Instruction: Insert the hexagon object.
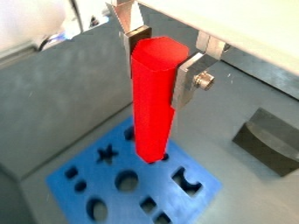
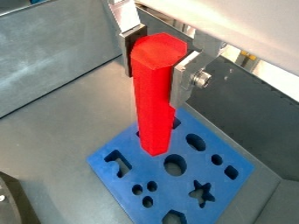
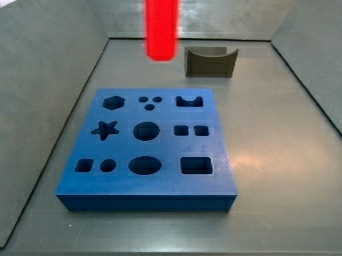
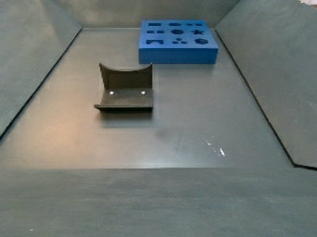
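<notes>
The hexagon object, a glossy red rod (image 1: 152, 105), hangs upright between my gripper's (image 1: 162, 66) silver fingers (image 1: 187, 80), which are shut on its upper end; both wrist views show this (image 2: 155, 105). The rod's lower end is above the blue shape-hole block (image 1: 111, 188), near one of its edges (image 2: 222, 179). I cannot tell which hole it is over. In a side view the rod (image 3: 162, 28) hovers well above the block's (image 3: 150, 140) far end, and the gripper is out of frame. The hexagon hole (image 3: 114, 101) is at the block's far left corner.
A dark olive notched block (image 3: 210, 62) stands on the grey floor beyond the blue block; it also shows in a side view (image 4: 124, 88) and a wrist view (image 1: 271, 138). Sloping grey walls (image 3: 54, 110) enclose the floor. The blue block sits at the far end (image 4: 177, 42).
</notes>
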Available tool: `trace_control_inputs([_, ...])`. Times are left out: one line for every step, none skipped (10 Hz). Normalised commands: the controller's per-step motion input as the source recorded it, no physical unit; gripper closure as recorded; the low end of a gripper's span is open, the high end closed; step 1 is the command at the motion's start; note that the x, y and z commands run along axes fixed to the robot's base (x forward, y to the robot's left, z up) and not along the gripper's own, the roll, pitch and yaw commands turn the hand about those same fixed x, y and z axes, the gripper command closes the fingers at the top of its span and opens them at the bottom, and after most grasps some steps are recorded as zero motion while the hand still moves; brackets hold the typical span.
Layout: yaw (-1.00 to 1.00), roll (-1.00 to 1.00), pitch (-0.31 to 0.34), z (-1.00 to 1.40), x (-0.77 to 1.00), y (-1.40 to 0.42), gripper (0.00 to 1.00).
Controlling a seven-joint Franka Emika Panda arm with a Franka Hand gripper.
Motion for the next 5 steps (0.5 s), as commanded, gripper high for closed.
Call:
trace_control_inputs([-0.64,0.0,-0.026,-0.87,-0.49,0.31,1.0])
trace_control_inputs([-0.79,-0.06,-0.003,-0.91,-0.4,0.27,1.0])
trace_control_inputs([-0.81,-0.1,-0.004,-0.97,-0.37,0.29,1.0])
trace_control_inputs([-0.73,-0.02,-0.044,-0.88,-0.48,0.29,1.0])
trace_control_inputs([-0.63,0.02,-0.09,-0.77,-0.6,0.28,1.0])
